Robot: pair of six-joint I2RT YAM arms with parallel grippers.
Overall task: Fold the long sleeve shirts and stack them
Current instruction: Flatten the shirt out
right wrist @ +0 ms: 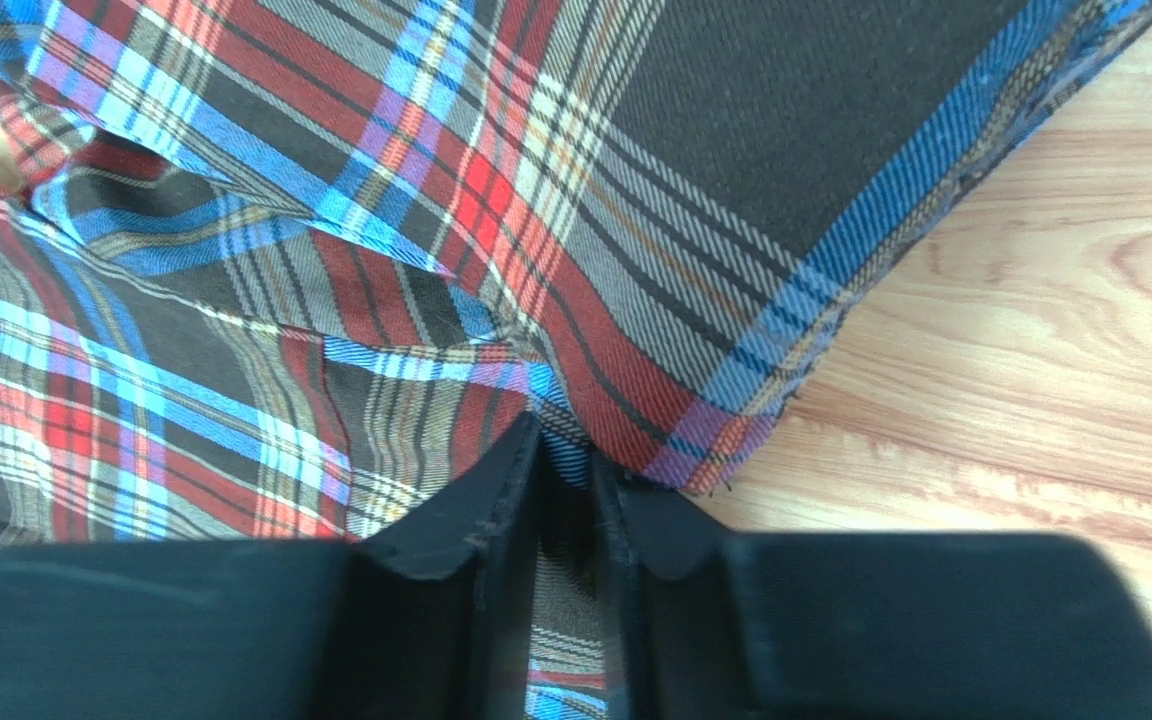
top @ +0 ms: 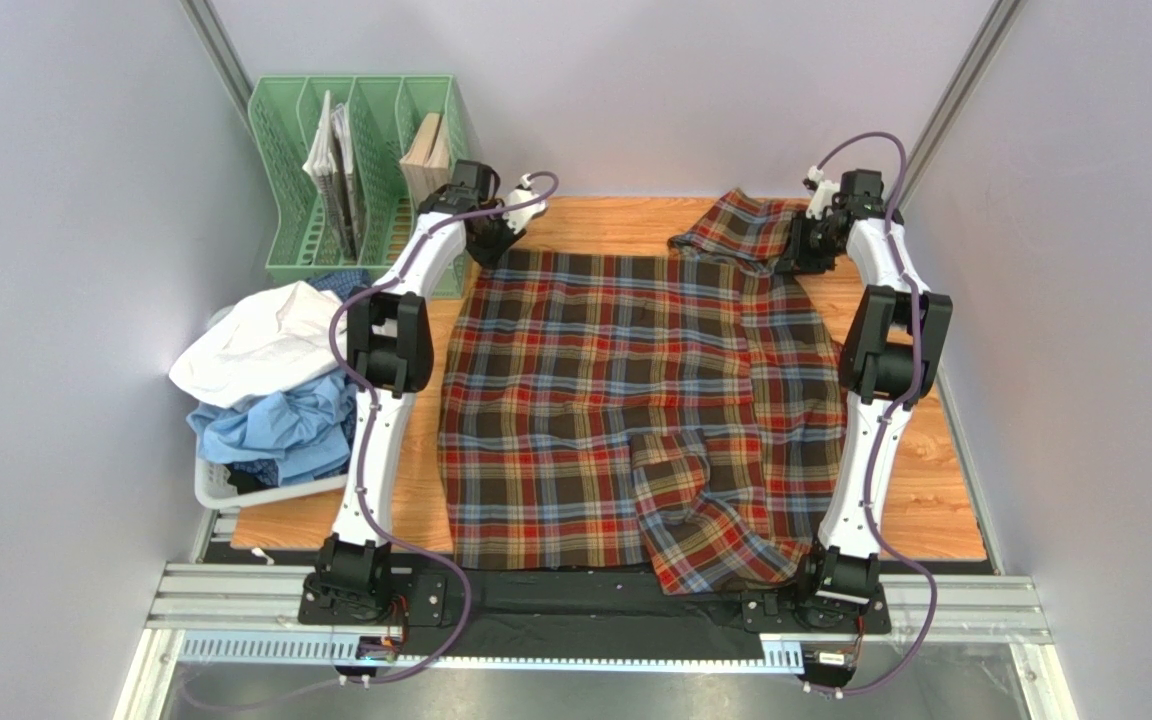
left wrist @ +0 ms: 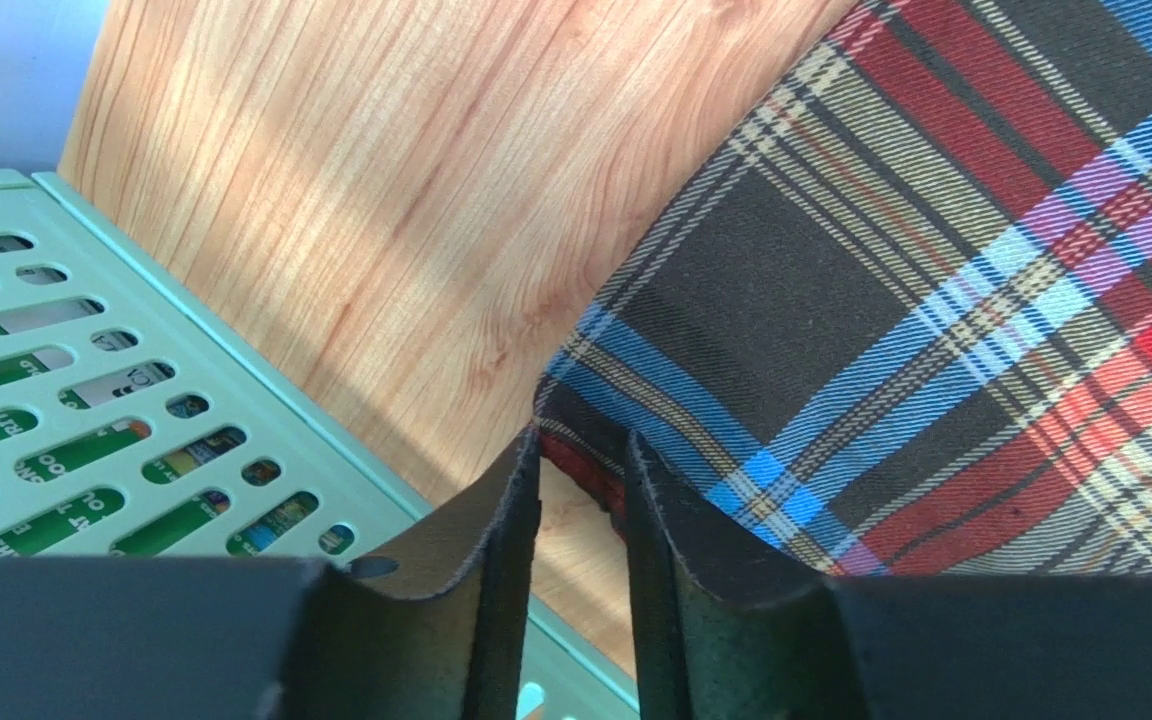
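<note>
The tartan shirt [top: 627, 390] in red, dark brown, blue and yellow lies spread over the wooden table [top: 935, 495], with one sleeve folded across its near right part. My left gripper [top: 495, 237] is at the shirt's far left corner. In the left wrist view the gripper [left wrist: 582, 443] is closing on that corner of the tartan shirt [left wrist: 898, 270]. My right gripper [top: 805, 248] is at the far right corner, where the cloth bunches up. In the right wrist view the gripper [right wrist: 567, 435] is closing on a fold of the tartan shirt [right wrist: 387, 225].
A white shirt [top: 259, 338] and a light blue shirt [top: 282, 423] lie heaped in a white basket [top: 237, 491] at the left. A green file rack [top: 364, 158] with papers stands at the far left, close to my left gripper; it also shows in the left wrist view [left wrist: 102, 405].
</note>
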